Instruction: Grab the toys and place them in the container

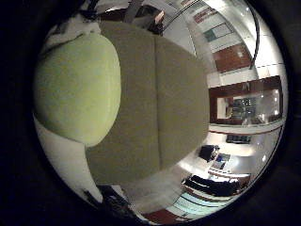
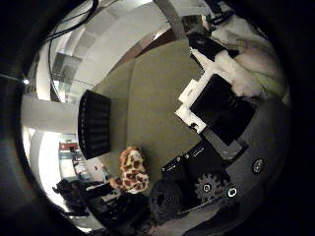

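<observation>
Hand, pale green covering, empty above worktop. Spotted toy lies beside black container, not yet collected.

Hand above the surface, its white-and-black fingers holding nothing.

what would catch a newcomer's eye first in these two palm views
First, the pale yellow-green rounded covering of the hand itself, so large in the little finger side view that it must be close to the palm. Next, the orange-and-brown spotted giraffe-like soft toy lying on the olive-green cushioned surface, beside the black slatted container. The white and black hand fills the other side of the thumb side view, with white covering on its fingers.
</observation>
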